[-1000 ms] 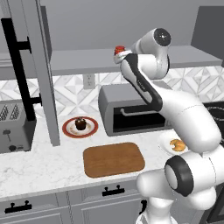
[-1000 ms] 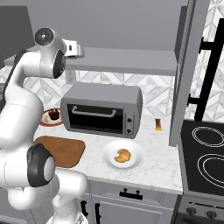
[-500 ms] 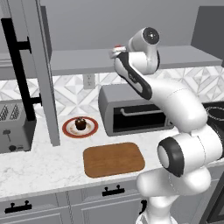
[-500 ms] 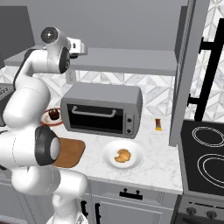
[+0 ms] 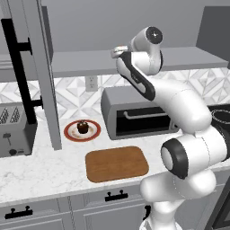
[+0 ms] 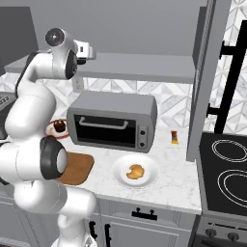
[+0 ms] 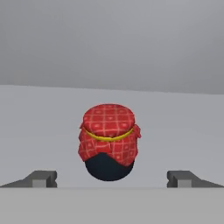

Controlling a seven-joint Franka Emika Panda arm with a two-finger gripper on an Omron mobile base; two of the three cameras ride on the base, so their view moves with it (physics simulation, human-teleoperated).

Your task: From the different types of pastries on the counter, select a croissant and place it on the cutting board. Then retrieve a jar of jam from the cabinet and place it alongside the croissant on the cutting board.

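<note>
Hand view: two-finger gripper [image 7: 112, 179] spread fully wide, gripping nothing. Squat dark jam jar with red checked cloth lid [image 7: 109, 141] stands just ahead, centred between the fingertips [image 7: 41, 178], on the flat grey cabinet shelf [image 7: 39, 127].

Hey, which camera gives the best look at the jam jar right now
The hand view: the jar of jam sits centred on the grey shelf, red checked lid and dark body clear, framed by the open gripper. In both base views the arm's hand reaches to the shelf where the jar stands, and I can't make the jar out.
</note>
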